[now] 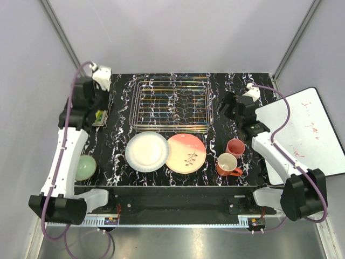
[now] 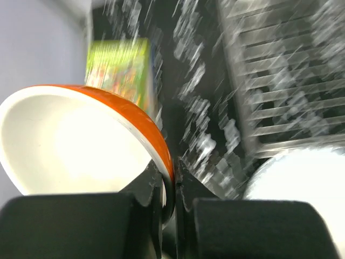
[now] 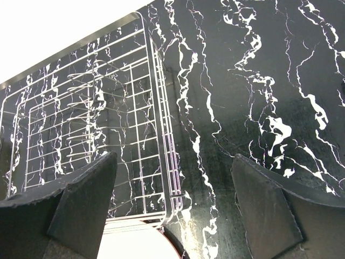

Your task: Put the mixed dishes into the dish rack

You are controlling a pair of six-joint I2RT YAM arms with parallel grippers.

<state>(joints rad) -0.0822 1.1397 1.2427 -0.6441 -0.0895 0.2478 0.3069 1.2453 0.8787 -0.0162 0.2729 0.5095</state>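
Two arms stand at the near edge of a black, white-veined surface [image 1: 116, 143]. Nearest lie the green bowl [image 1: 85, 167], beside the left arm [image 1: 64, 151], and the mug [image 1: 227, 164]. The cup [image 1: 235, 147] is just behind the mug, near the right arm [image 1: 269, 148]. Between them the white plate [image 1: 147, 151] and pink plate [image 1: 186, 153] lie flat, their rims meeting. Farther back the rack [image 1: 172, 103] sits mid-surface. To its left, the left jaws are nearly closed on the rim of the tilted orange bowl [image 2: 129, 113], with the book [image 2: 118, 70] beyond; that wrist view is blurred. To its right, the right jaws are spread wide over bare surface, holding nothing. Pale grey walls close in three sides, and a whiteboard [image 1: 307, 129] lies off the right edge.
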